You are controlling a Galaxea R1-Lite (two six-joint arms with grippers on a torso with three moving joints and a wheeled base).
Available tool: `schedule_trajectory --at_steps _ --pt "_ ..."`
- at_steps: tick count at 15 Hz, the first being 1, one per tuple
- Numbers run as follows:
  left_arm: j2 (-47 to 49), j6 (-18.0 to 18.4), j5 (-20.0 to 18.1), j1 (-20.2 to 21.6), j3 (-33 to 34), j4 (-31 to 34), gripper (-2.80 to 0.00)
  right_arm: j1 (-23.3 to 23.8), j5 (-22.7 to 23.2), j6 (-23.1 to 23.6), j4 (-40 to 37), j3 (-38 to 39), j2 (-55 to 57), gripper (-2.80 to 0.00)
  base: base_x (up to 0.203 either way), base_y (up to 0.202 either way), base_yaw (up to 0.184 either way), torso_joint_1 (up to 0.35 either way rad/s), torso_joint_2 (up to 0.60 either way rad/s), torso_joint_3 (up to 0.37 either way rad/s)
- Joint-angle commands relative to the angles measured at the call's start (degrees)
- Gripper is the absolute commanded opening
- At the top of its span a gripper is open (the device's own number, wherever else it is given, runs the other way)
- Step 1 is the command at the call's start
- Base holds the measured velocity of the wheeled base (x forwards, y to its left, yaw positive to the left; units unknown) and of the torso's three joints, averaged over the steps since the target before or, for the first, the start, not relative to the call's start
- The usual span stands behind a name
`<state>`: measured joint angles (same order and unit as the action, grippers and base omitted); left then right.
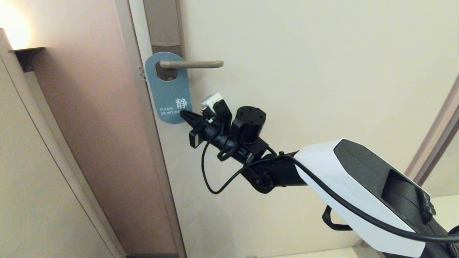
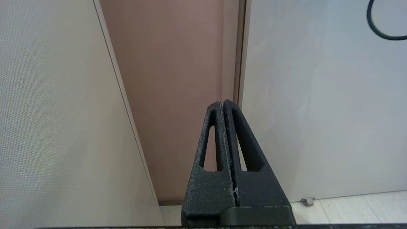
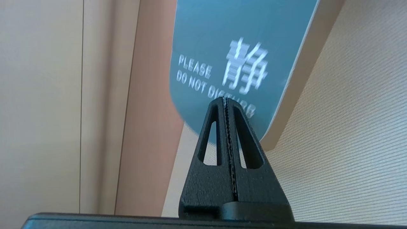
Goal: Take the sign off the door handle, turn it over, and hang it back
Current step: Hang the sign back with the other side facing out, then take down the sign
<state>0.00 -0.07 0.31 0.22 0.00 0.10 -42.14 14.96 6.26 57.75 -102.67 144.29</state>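
Note:
The sign (image 1: 168, 89) hangs by its oval hole on the door handle (image 1: 193, 64), blue face out, with white "PLEASE DO NOT DISTURB" lettering. The handle is a slim beige lever on a tall brownish backplate (image 1: 163, 21). My right gripper (image 1: 183, 114) reaches up to the sign's lower right edge. In the right wrist view this gripper (image 3: 225, 99) is shut, its tips lie in front of the sign's (image 3: 229, 38) lower part, and nothing is between the fingers. My left gripper (image 2: 222, 102) shows only in its own wrist view, shut and empty, low down facing the door's foot.
The cream door (image 1: 304, 71) fills the middle and right. A pinkish-brown jamb (image 1: 89, 125) and a textured wall panel (image 1: 28, 179) stand to the left. A black cable (image 1: 215, 179) loops under my right wrist. A small doorstop (image 2: 307, 200) sits at the door's bottom edge.

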Motion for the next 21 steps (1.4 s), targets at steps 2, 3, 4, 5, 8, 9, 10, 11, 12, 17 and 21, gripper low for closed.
schedule_trajectory --at_steps 2,3,4,5,8,9,10,11,12,17,21 --pt "0.0 -0.01 0.05 0.04 0.0 -0.01 -2.8 -0.04 0.16 0.56 0.81 3.46 -3.04 -2.8 0.0 0.0 0.0 0.0 0.0 0.0" --pt "0.0 -0.01 0.05 0.04 0.0 -0.01 -2.8 -0.04 0.13 0.59 1.3 5.01 -4.08 -2.8 0.0 0.0 0.0 0.0 0.0 0.0" --pt "0.0 -0.01 0.05 0.04 0.0 -0.01 -2.8 0.3 0.04 0.53 1.61 6.48 -5.07 -2.8 0.0 0.0 0.0 0.0 0.0 0.0" --pt "0.0 -0.01 0.05 0.04 0.0 -0.01 -2.8 0.87 -0.29 0.52 1.7 8.51 -6.58 -2.8 0.0 0.0 0.0 0.0 0.0 0.0" --pt "0.0 -0.01 0.05 0.04 0.0 -0.01 -2.8 3.04 -1.69 0.58 1.75 15.73 -12.15 -2.8 0.0 0.0 0.0 0.0 0.0 0.0" --pt "0.0 -0.01 0.05 0.04 0.0 -0.01 -2.8 4.16 -1.8 0.63 1.75 18.73 -14.42 -2.8 0.0 0.0 0.0 0.0 0.0 0.0" --pt "0.0 -0.01 0.05 -0.02 0.0 -0.01 -2.8 5.52 -1.9 0.68 1.76 21.79 -16.71 -2.8 0.0 0.0 0.0 0.0 0.0 0.0" --pt "0.0 -0.01 0.05 0.04 0.0 -0.01 -2.8 7.14 -2.18 0.74 1.75 24.97 -19.27 -2.8 0.0 0.0 0.0 0.0 0.0 0.0" --pt "0.09 -0.01 0.05 0.03 0.0 -0.01 -2.8 8.88 -2.77 0.76 1.71 27.97 -21.96 -2.8 0.0 0.0 0.0 0.0 0.0 0.0" --pt "0.0 -0.01 0.05 0.04 0.0 -0.01 -2.8 21.98 -3.75 0.64 1.5 42.19 -34.81 -2.8 0.0 0.0 0.0 0.0 0.0 0.0" --pt "0.0 -0.01 0.05 0.04 0.0 -0.01 -2.8 32.98 -3.35 0.32 1.45 53.5 -43.87 -2.8 0.0 0.0 0.0 0.0 0.0 0.0"
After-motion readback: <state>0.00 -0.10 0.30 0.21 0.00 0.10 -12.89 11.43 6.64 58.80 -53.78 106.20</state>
